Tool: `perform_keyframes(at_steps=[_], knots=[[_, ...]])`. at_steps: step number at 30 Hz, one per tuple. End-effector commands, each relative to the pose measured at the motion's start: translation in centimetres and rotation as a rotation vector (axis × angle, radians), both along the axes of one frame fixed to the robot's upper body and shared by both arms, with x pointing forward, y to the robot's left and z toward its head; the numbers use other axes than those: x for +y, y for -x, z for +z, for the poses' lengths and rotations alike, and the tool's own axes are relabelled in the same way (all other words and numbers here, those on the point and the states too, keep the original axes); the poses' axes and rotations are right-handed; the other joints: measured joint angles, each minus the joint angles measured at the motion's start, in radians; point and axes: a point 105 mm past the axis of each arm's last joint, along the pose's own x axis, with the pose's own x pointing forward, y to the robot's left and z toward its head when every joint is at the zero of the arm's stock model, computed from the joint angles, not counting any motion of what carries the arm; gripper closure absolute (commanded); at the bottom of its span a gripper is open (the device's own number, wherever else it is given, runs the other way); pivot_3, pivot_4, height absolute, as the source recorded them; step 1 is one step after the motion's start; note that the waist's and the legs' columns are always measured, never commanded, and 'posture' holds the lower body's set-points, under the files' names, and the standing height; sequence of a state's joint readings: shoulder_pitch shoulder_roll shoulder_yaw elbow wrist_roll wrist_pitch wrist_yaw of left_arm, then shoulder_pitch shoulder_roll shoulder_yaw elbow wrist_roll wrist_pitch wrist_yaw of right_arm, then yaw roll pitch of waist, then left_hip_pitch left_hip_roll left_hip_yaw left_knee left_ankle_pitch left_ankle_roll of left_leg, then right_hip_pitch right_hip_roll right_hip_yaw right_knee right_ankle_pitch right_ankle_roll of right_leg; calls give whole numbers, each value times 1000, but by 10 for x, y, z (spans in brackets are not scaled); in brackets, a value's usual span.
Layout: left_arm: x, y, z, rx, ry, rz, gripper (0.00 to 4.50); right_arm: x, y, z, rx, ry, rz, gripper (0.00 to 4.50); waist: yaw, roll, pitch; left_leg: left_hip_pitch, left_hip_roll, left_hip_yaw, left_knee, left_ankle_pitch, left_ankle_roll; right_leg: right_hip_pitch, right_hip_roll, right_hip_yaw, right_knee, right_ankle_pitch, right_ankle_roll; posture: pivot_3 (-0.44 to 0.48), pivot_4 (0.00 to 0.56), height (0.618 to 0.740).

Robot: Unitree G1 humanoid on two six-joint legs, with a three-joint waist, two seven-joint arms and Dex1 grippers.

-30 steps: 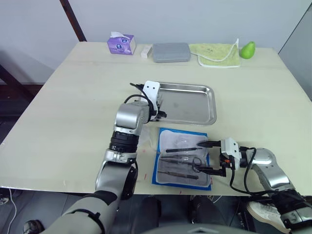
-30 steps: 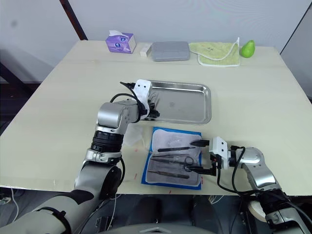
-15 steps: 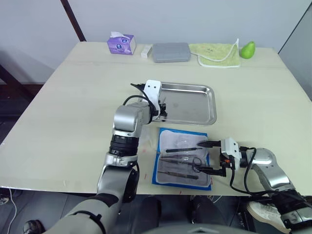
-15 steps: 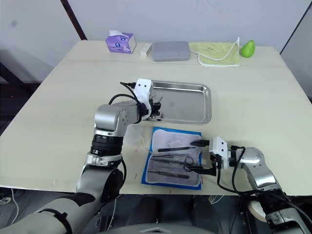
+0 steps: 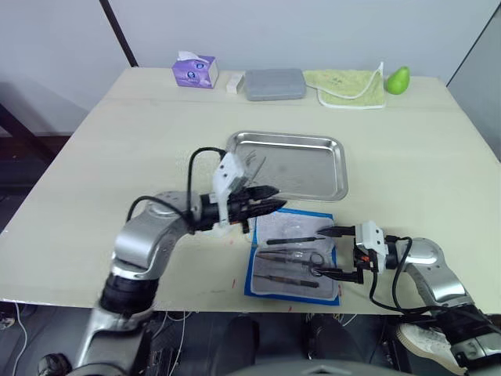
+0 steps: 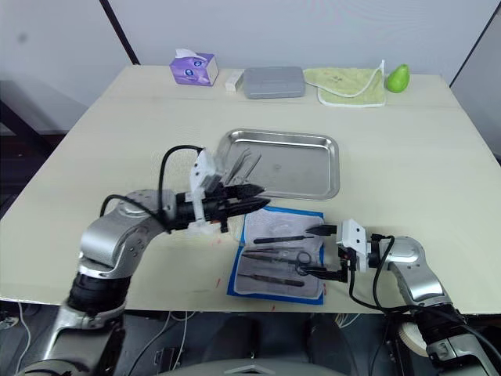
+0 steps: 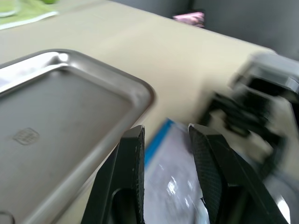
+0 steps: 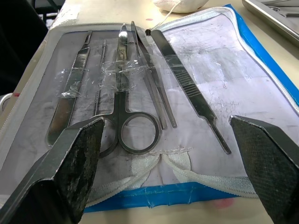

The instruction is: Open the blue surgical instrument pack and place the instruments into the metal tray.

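Note:
The blue surgical instrument pack [image 5: 293, 254] lies open near the table's front edge, grey-white lining up. Several instruments [image 8: 126, 93] lie in it: scissors, tweezers and flat handles. The metal tray [image 5: 342, 168] sits just behind the pack, and a silvery tweezer-like tool [image 5: 250, 164] rests at its left end. My left gripper [image 5: 270, 197] hovers over the pack's back left corner, by the tray's front rim, pointing right; it is open and holds nothing. My right gripper [image 5: 317, 252] stands wide open at the pack's right edge, its fingers [image 8: 70, 163] spread on either side of the instruments.
Along the table's back edge stand a purple tissue box [image 5: 194, 70], a small white item [image 5: 235, 82], a grey case [image 5: 274, 84], a green cloth [image 5: 348, 86] and a green pear-shaped object [image 5: 398, 79]. A white crumpled scrap [image 8: 180, 4] lies beside the pack.
My left arm has swung up from the tray's left end and now points right, over the pack's back left corner. A silvery tool now shows in the tray. The right arm has not moved.

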State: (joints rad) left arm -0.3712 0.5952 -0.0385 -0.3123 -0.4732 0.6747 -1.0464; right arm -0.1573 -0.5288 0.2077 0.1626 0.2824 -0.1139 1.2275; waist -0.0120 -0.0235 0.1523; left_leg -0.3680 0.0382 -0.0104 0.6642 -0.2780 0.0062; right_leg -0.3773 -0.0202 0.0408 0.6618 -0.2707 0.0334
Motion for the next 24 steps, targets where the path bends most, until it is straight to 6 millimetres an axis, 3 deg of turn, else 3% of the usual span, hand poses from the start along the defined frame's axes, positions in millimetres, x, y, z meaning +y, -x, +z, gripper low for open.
perform_keyframes(at_steps=[1,2,7,8,15,21,24], knots=[[20,12,9,-18,32,-105,2496,-11,11,-32,129,74,-39,0,1,0,0,0,0,0,0,0,0,0,0,0,0,-1,-1,0,150,740],[28,15,9,-5,39,-118,2381,-12,11,-32,129,74,-40,0,1,0,0,0,0,0,0,0,0,0,0,0,0,-1,-1,0,150,740],[69,26,4,13,-10,-138,224,-15,12,-32,130,75,-48,0,1,0,0,0,1,0,0,0,1,-1,1,0,-1,-1,-2,0,150,740],[77,29,3,20,-25,-138,102,-16,12,-33,131,76,-49,0,1,0,0,0,1,1,0,0,1,-1,1,0,-1,-1,-2,0,150,740],[97,38,2,50,-76,-129,102,-19,11,-31,130,73,-58,0,9,0,0,-1,1,1,0,0,1,-1,0,0,-1,-2,-1,0,150,740],[81,34,6,12,-123,-139,102,-20,10,-30,126,71,-58,0,11,0,0,-1,1,1,0,0,1,-1,0,0,-1,-2,-1,0,150,740],[70,27,-8,-27,-225,-116,102,-19,9,-29,123,68,-57,0,11,0,0,-1,1,1,0,0,1,-1,0,0,-1,-2,-1,0,150,740]])
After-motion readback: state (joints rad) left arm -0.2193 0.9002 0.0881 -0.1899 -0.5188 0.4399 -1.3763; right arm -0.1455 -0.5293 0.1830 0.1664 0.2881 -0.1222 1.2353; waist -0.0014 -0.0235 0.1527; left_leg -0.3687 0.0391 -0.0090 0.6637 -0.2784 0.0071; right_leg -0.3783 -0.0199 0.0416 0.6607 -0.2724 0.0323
